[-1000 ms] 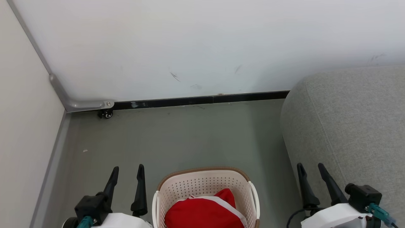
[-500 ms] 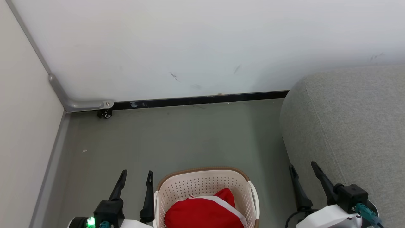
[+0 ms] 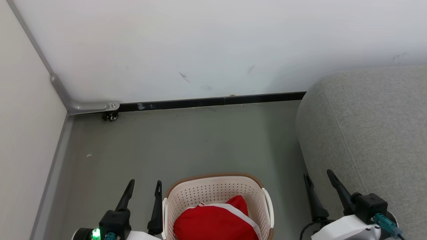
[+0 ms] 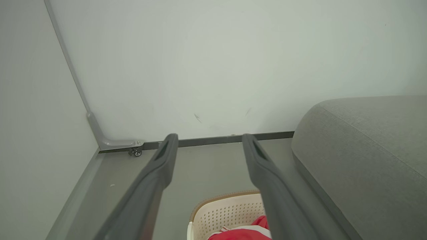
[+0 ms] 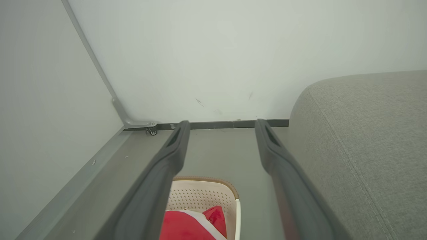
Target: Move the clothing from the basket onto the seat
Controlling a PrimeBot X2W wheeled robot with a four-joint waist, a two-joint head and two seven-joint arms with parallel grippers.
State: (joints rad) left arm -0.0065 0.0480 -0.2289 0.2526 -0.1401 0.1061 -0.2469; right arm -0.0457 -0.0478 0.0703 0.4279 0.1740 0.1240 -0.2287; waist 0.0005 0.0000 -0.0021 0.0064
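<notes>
Grey floor (image 3: 186, 143) holds the basket (image 3: 213, 191) with red clothing (image 3: 213, 223) inside, beside the big grey seat (image 3: 373, 126). The left gripper (image 3: 145, 182) and the right gripper (image 3: 317, 174) are both spread apart, holding nothing.

The clothing (image 3: 213, 224) lies in the basket (image 3: 213, 190), which sits on the floor (image 3: 186, 140) right in front of me, between my left jaws and my right jaws, with the seat (image 3: 367, 133) on its right and the wall (image 3: 213, 43) behind.
</notes>
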